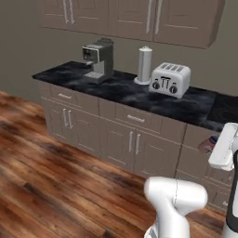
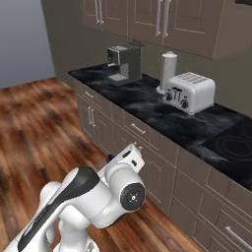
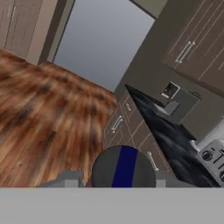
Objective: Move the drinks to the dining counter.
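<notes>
fingers of the gripper [image 3: 124,181] stand partly apart with a round dark thing with a deep blue stripe [image 3: 124,168] set between them in the hand view, its end facing the camera; it looks like the tiny purple-blue can among the drinks, gripped at the sides, though the contact itself sits at the picture's bottom edge and i cannot be sure. beyond it lie the brown wooden floor [image 3: 48,113] and the black marble worktop [image 3: 170,135], tilted by the hand's roll.

left base view: the white arm [image 1: 174,200] rises at lower right, and a small purplish, red-edged shape [image 1: 208,143] shows beside its upper link, probably that same can, carried in the air. the worktop carries a grey coffee machine [image 1: 99,59], a tall white cylinder [image 1: 144,65] and a silver toaster [image 1: 170,79].

right base view: same worktop from the other side, arm folded low in front of the brown cabinet doors [image 2: 147,162].

judgement: one drink seems in transit, not delivered. the dining counter, bottle and carton cannot be placed from these pictures.
</notes>
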{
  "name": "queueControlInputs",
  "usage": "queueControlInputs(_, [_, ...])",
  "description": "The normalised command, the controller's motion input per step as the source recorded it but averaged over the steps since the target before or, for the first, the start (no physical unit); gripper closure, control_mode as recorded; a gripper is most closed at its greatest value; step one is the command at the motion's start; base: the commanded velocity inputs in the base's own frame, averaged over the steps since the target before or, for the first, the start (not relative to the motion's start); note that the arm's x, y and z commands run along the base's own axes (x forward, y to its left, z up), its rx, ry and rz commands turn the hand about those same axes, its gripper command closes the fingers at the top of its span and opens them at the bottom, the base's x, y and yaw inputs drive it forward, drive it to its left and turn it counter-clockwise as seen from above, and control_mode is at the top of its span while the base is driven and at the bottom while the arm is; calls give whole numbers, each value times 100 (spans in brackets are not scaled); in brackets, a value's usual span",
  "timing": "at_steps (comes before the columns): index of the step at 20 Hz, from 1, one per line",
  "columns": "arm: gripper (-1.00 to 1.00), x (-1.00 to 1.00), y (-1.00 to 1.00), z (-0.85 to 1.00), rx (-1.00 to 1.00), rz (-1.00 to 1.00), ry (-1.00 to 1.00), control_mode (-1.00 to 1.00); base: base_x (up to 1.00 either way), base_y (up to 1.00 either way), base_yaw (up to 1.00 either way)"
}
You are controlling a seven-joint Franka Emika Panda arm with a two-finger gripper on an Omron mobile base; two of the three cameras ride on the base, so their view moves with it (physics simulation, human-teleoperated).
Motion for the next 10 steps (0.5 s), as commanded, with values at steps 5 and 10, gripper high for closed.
queueControlInputs(5, [100, 0, 0, 0, 0, 0, 0, 100, 0, 73, 42])
queueControlInputs(10, [100, 0, 0, 0, 0, 0, 0, 100, 0, 80, 42])
